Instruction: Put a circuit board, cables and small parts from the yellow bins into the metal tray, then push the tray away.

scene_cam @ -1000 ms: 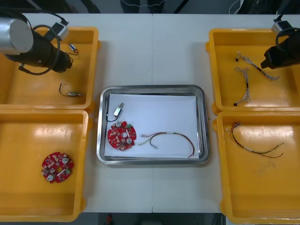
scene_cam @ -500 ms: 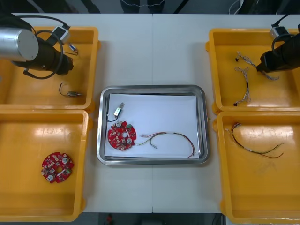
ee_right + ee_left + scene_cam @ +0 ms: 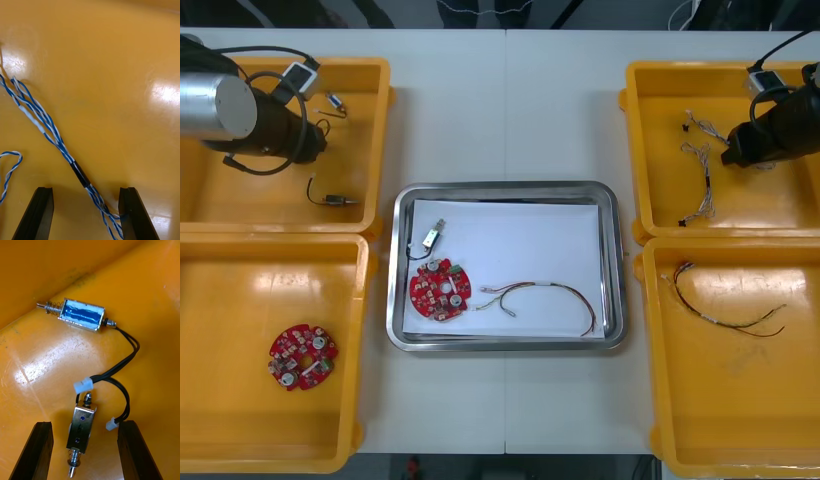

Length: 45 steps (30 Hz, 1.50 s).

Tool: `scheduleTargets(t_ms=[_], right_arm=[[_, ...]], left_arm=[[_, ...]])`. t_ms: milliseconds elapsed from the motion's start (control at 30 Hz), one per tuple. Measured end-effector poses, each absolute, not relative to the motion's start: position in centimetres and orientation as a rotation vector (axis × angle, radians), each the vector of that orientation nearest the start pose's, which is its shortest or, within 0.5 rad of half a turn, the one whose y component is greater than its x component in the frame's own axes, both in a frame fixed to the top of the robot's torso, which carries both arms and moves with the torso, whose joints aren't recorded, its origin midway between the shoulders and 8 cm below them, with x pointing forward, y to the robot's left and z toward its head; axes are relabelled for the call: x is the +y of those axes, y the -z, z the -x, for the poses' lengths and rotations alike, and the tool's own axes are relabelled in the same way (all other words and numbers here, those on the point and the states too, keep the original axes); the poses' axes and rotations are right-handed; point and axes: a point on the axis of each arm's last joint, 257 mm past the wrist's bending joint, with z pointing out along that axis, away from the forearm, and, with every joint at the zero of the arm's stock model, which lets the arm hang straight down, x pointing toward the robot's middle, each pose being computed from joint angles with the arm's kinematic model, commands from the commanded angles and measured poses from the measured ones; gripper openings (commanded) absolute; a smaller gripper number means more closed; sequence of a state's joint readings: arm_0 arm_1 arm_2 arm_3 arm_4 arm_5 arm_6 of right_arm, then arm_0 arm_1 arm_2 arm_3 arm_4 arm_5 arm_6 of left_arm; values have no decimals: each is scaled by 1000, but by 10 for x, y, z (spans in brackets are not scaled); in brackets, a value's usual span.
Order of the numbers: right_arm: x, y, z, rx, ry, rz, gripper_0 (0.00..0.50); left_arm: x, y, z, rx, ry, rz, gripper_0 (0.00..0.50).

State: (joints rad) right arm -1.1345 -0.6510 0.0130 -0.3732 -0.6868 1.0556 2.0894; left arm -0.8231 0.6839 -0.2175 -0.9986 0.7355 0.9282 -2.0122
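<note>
The metal tray at the table's middle holds a round red circuit board, a small metal part and a red and yellow cable on its white inside. My left gripper hangs over the far left yellow bin. It is open, with a small metal part between its fingers and a blue-wrapped one beyond. My right gripper is low in the far right bin. It is open astride a twisted blue and white cable.
Another small metal part lies in the far left bin. A second circuit board sits in the near left bin. Another blue and white cable lies in the far right bin, and a cable in the near right bin.
My right gripper has moved left and lower onto the blue and white cables. The left arm has shifted a little to the left over its bin. The tray's contents are unchanged.
</note>
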Motion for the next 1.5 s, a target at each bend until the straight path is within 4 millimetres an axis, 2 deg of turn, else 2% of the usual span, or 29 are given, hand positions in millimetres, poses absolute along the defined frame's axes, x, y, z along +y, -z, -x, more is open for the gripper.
scheduleTargets(t_ms=[133,300,333,367,400,433,833,1000,1100,1133,1167,1200,1233,1267,1500], right_arm=[[-401,201,-639,2540,39,247,500],[-402,204,-633,2571,28,225,500],[-402,204,-632,2576,26,221,500],[-402,204,-632,2576,27,223,500],[-402,203,-633,2573,31,232,500],[-403,203,-634,2569,37,248,500],[-405,196,-646,2515,73,258,500],[-400,197,-647,2511,73,277,500],[-397,198,-648,2511,68,282,361],[-396,199,-648,2510,64,282,231],[-395,199,-648,2509,59,282,125],[-393,199,-649,2508,54,281,56],[-392,199,-649,2507,51,281,12],[-392,199,-649,2506,49,282,0],[-391,198,-651,2498,52,288,0]], left_arm=[[346,177,-663,2209,-236,-646,500],[348,177,-667,2201,-227,-627,500],[349,177,-667,2201,-226,-623,466],[349,177,-667,2201,-224,-622,307],[349,177,-667,2200,-222,-621,39],[348,177,-667,2200,-220,-620,0],[350,179,-667,2208,-210,-608,0],[350,183,-658,2263,-186,-615,0],[351,184,-651,2298,-164,-607,0],[352,184,-649,2311,-156,-606,0],[352,183,-647,2320,-150,-604,0],[353,182,-645,2328,-143,-603,0],[353,181,-643,2335,-137,-603,0],[353,179,-641,2339,-134,-603,0],[351,160,-629,2369,-202,-681,0]])
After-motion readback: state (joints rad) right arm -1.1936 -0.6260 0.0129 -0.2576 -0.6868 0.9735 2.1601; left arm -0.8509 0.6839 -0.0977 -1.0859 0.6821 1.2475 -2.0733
